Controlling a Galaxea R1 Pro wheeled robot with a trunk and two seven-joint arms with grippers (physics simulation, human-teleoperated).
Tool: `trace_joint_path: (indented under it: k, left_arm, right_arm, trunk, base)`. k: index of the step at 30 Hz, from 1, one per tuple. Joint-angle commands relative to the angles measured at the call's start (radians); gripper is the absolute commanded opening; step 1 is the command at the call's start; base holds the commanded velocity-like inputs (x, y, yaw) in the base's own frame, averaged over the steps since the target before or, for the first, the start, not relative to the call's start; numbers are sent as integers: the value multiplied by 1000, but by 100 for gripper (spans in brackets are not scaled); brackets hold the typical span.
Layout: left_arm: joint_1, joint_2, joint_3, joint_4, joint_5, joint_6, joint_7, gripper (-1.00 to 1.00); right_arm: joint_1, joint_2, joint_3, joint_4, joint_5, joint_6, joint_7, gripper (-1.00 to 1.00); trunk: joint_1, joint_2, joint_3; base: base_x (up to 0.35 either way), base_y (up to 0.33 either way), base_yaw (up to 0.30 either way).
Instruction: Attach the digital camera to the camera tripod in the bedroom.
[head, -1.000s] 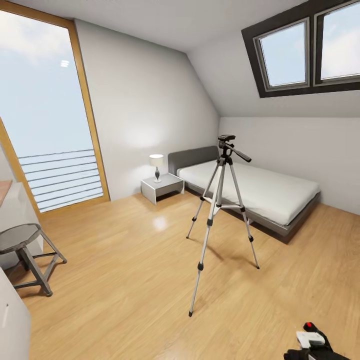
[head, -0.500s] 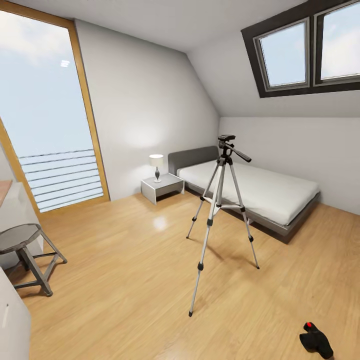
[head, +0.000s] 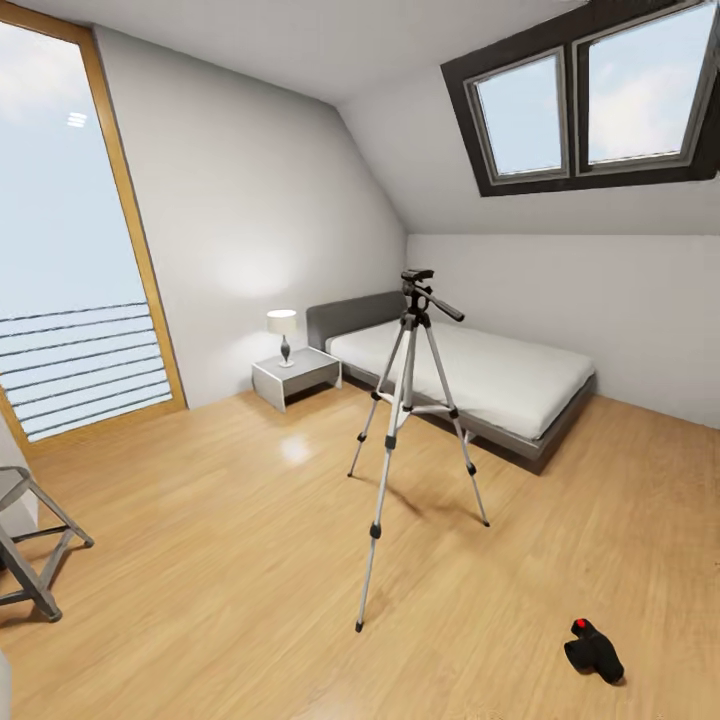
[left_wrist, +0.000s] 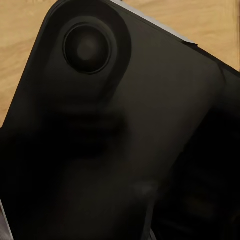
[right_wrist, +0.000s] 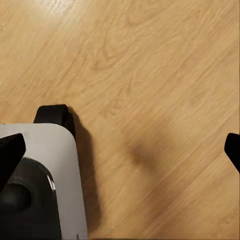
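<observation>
No text, label, brand, number or sign can be read on anything here.

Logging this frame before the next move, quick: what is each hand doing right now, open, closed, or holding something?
Left hand: cannot be told; its wrist view is blocked by a dark robot part.
Right hand: open, fingertips far apart over bare wood floor, holding nothing.

Camera tripod (head: 405, 430) mid-floor before bed (head: 470, 380), digital camera (head: 592, 652) on floor right
</observation>
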Motion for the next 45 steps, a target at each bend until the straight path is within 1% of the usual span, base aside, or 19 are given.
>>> trace_joint_path:
  k: [1,2,11,17,26,33,34,35,40,41,42,45]
  left_arm:
    - [1,0,-1,-2,5,-1,0,100]
    - [1,0,-1,-2,5,-1,0,100]
    - [1,0,-1,-2,5,0,0,100]
    - [1,0,-1,-2,5,0,0,100]
    - [1,0,1,-2,5,-1,0,100]
    - [1,0,1,-2,5,-1,0,100]
    - [1,0,1,-2,5,-1,0,100]
    - [1,0,1,-2,5,-2,1,100]
    - [1,-1,0,-2,4,-1,0,100]
    - [1,-1,-1,-2,3,-1,0,100]
    - [1,-2,-7,-2,-7,0,0,100]
    - [1,-2,-6,-2,-7,0,1,100]
  right_arm:
    - [-1,8,-8,1,11,1,2,100]
    - [-1,31,-7,1,12,-1,2,100]
    - [-1,71,-7,1,13,-8,2,100]
    - [-1,79,-7,1,13,-14,2,100]
    - [-1,81,-7,1,13,-12,2,100]
    - [-1,82,-6,1,13,1,3,100]
    - [-1,82,-6,1,13,1,3,100]
    - [-1,90,-6,1,13,0,3,100]
    - [-1,93,-7,1,13,-1,3,100]
    - [-1,93,-7,1,13,-1,3,100]
    - [-1,94,-7,1,12,-11,2,100]
    - [-1,94,-7,1,12,-12,2,100]
  trunk:
    - [0,0,-1]
    - [0,0,-1]
    - [0,0,-1]
    - [0,0,-1]
    - [0,0,-1]
    - [0,0,-1]
    - [0,0,-1]
    - [0,0,-1]
    - [0,0,-1]
    - [0,0,-1]
    - [0,0,-1]
    - [0,0,-1]
  base:
    - [0,0,-281]
    - [0,0,-284]
    - [0,0,-288]
    - [0,0,-293]
    - [0,0,-279]
    - [0,0,-49]
    - [0,0,-8]
    - [0,0,-2]
    - [4,-1,-1]
    - [35,-26,0]
    - [62,-85,-44]
    - [34,-46,-131]
